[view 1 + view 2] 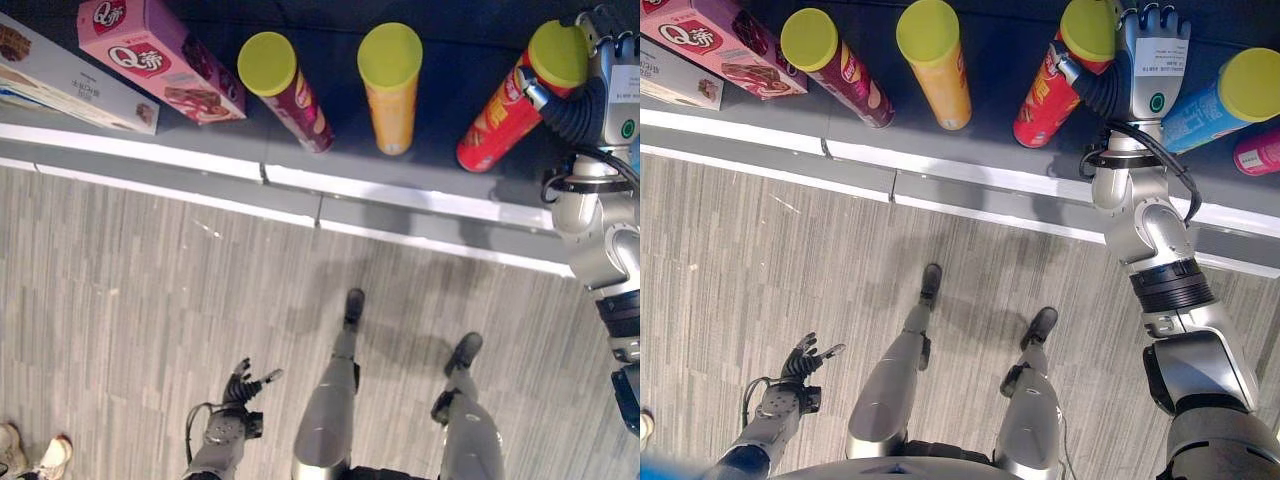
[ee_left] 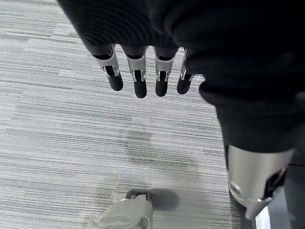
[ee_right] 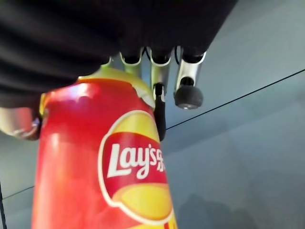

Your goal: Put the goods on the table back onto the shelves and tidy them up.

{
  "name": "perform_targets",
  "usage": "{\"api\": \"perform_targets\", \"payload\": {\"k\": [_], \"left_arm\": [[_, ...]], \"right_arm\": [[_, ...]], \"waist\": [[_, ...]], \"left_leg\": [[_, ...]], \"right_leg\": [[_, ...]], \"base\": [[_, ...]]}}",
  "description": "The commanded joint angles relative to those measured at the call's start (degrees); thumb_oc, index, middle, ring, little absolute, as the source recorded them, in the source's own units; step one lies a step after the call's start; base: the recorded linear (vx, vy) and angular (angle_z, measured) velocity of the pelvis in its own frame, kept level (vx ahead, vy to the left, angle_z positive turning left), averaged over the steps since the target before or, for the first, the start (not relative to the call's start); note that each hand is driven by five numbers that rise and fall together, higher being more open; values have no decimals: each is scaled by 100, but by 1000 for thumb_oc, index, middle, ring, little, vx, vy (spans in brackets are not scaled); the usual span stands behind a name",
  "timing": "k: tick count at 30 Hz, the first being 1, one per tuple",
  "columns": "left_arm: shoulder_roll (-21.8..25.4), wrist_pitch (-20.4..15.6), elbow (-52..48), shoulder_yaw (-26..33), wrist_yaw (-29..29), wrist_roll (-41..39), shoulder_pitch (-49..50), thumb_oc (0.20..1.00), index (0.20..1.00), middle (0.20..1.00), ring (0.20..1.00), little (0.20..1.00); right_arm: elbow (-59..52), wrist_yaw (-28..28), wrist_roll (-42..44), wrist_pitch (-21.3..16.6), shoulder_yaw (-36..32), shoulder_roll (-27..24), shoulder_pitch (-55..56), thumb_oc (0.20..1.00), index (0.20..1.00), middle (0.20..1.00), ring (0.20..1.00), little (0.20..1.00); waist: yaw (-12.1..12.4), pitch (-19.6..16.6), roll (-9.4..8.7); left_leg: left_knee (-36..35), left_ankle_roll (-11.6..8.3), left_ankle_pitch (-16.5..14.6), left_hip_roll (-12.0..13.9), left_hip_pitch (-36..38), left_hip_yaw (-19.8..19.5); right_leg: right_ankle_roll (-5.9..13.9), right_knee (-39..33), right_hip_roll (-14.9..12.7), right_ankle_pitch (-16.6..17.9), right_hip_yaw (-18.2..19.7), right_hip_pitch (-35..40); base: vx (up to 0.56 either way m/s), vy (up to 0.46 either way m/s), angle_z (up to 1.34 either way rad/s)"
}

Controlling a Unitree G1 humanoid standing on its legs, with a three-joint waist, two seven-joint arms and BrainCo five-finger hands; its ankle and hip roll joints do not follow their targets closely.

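A red chip can (image 1: 1050, 95) with a yellow lid stands on the dark shelf (image 1: 990, 165), leaning slightly. My right hand (image 1: 1148, 65) is up at its lid end. The thumb lies across the can's side and the fingers (image 3: 187, 90) reach past the lid, so the hand is shut on the can. The right wrist view has the red can (image 3: 109, 171) very close under the hand. My left hand (image 1: 245, 385) hangs low over the floor, its fingers (image 2: 138, 81) straight, open and holding nothing.
Also standing on the shelf are a maroon can (image 1: 285, 90), an orange can (image 1: 390, 85), a pink box (image 1: 150, 55) and a white box (image 1: 60, 75). A blue can (image 1: 1225, 100) and a pink can (image 1: 1260, 150) sit right of my hand. A person's shoes (image 1: 30, 455) are at lower left.
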Motion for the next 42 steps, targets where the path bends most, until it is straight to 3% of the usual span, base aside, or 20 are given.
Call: {"api": "perform_targets", "payload": {"k": [1, 15, 16, 17, 35, 42], "left_arm": [[187, -45, 131, -202, 157, -154, -22, 1000, 1000, 1000, 1000, 1000], [185, -42, 157, -192, 199, -166, -45, 1000, 1000, 1000, 1000, 1000], [186, -42, 160, -195, 204, -159, -51, 1000, 1000, 1000, 1000, 1000], [176, -34, 176, -201, 213, -150, -60, 1000, 1000, 1000, 1000, 1000], [102, 21, 270, -182, 281, -109, -131, 1000, 1000, 1000, 1000, 1000], [78, 149, 298, -121, 244, 46, -45, 1000, 1000, 1000, 1000, 1000]], "right_arm": [[-173, -376, -81, -95, 113, -316, -328, 200, 200, 200, 200, 200], [-144, -385, -27, -122, 189, -240, -372, 200, 200, 200, 200, 200], [-149, -396, -20, -122, 174, -238, -367, 555, 555, 555, 555, 555], [-188, -447, 6, -132, 132, -212, -342, 1000, 1000, 1000, 1000, 1000], [-715, -590, 54, -228, -203, 38, 26, 1000, 1000, 1000, 1000, 1000], [-1705, -403, 137, -546, -538, 235, 747, 1000, 1000, 1000, 1000, 1000]], "waist": [[13, -89, 8], [8, -31, -5], [-3, -32, -5], [-13, -35, -4], [-67, -102, -51], [-164, -373, -271]], "left_leg": [[17, -74, -372, -93, -32, 39], [17, -88, -397, -93, -22, 61], [17, -79, -361, -109, -50, 55], [17, -79, -363, -115, -52, 59], [17, -69, -395, -113, 12, 92], [17, -42, -502, -47, 291, 180]], "right_leg": [[148, 300, -263, -126, 455, -371], [151, 301, -274, -138, 457, -366], [153, 296, -287, -102, 453, -387], [153, 292, -287, -101, 450, -382], [170, 265, -284, -89, 440, -332], [188, 215, -252, -107, 455, -77]], "base": [[-19, -2, -3], [0, 0, 0], [0, 0, 0], [0, 0, 0], [0, 0, 0], [32, 4, -2]]}}
